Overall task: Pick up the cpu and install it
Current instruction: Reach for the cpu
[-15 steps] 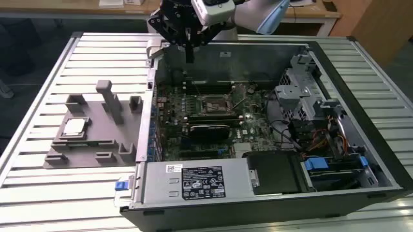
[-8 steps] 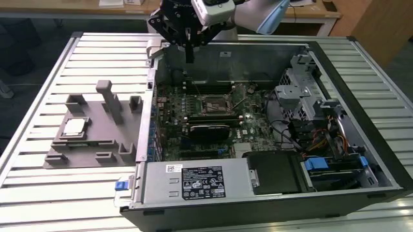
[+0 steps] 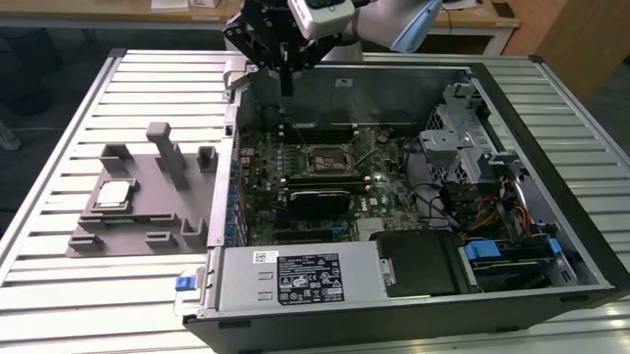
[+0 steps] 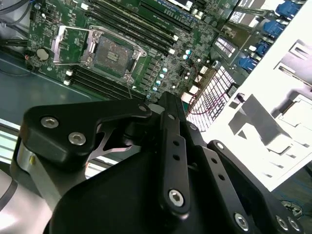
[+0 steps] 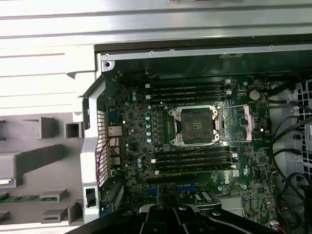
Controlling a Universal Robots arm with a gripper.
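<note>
While the gripper (image 3: 286, 88) hung over the far wall of the open PC case (image 3: 414, 92), its jaws were pressed together w/ nothing between them. The cpu (image 3: 113, 193) lay flat on the grey tray (image 3: 147, 221) on the slatted table (image 3: 59, 295), at the exterior view's left, well apart from the gripper. In the first wrist view the mobo socket (image 5: 195, 127) sat bare, retention frame flipped open beside it.

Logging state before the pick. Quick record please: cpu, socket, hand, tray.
cpu: cpu lies flat on the grey tray, outside the case
socket: socket is empty, with its retention frame flipped open
hand: hand is over the case's far edge, well away from the cpu
tray: on the slatted table, at the exterior view's left of the case
</note>
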